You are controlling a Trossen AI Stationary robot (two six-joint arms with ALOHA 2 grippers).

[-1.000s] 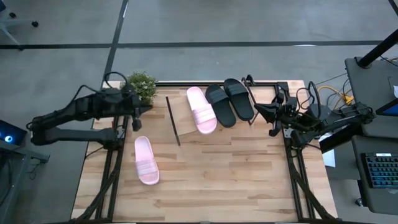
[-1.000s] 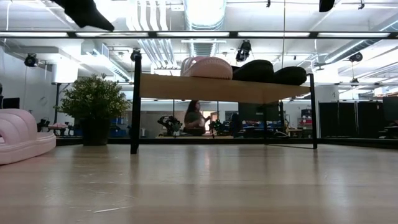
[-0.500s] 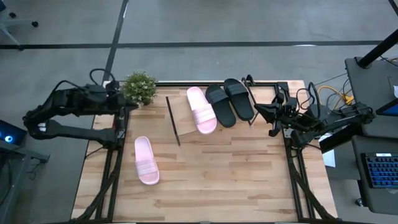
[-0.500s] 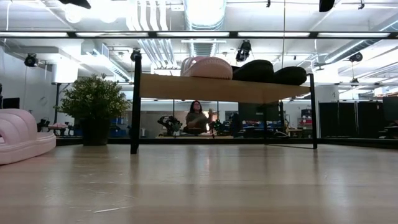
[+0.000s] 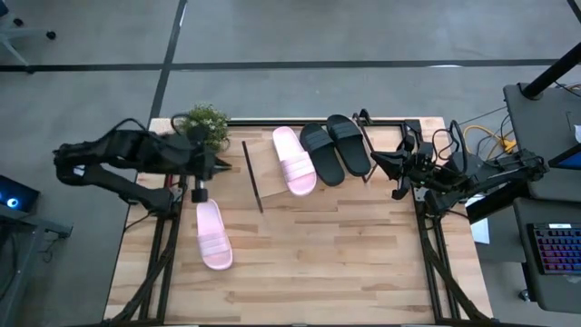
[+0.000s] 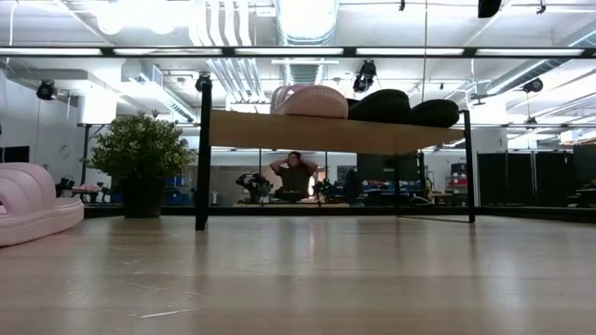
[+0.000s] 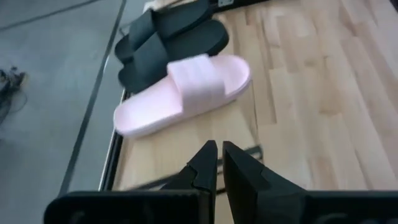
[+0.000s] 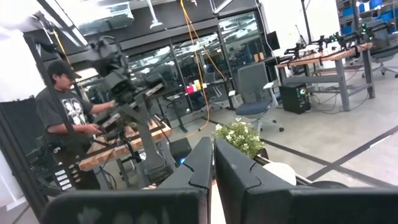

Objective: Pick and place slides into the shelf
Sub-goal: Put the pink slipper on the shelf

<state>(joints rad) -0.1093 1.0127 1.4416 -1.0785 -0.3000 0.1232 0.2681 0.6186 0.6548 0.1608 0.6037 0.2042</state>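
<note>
A: Where do we stand with the slides?
B: Three already rest on our slanted light wood shelf (image 5: 272,177): one pale pink wide-strap slide (image 5: 293,160) and the black pair (image 5: 335,147) beside it. The other pale pink slide (image 5: 213,234) lies on the wooden tabletop (image 5: 345,263), left of the shelf.
A: And our grippers?
B: Our left gripper (image 5: 194,193) hangs high above the table, behind that last slide, fingers pinched together and empty, likely lining up for a pick. Our right gripper (image 5: 374,162) waits by the shelf's right end, also closed on nothing.
</note>
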